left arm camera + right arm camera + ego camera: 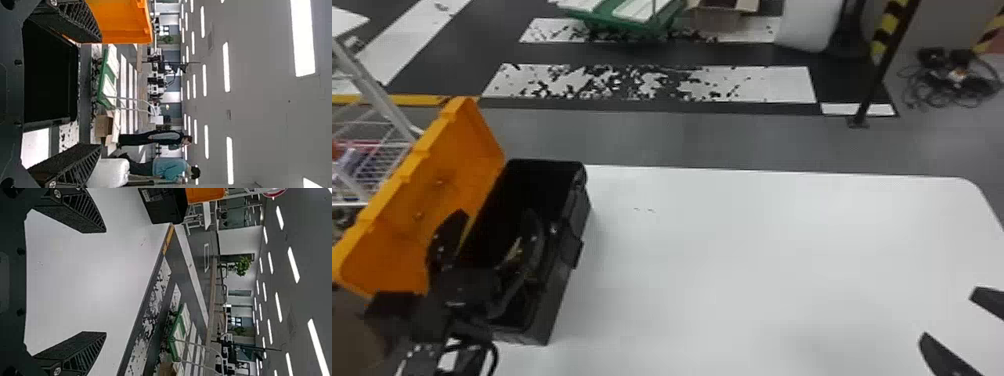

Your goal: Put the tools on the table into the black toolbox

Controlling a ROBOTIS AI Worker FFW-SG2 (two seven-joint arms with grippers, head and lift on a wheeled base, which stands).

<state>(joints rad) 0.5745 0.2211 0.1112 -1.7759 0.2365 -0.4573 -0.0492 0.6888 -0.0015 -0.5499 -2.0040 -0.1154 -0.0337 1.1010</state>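
Observation:
The black toolbox stands on the left part of the white table, its orange lid raised on the left side. Over the box is my left gripper, open, its fingers spread above the dark interior. A small yellowish item shows within the box; its kind cannot be told. In the left wrist view, my left gripper has nothing between its fingers, with the toolbox beyond them. My right gripper is open above the table's right side; the right wrist view shows the right gripper holding nothing.
A white wire rack stands behind the lid at the far left. Beyond the table's far edge are a green cart and a dark post. The toolbox's right wall faces the middle of the table.

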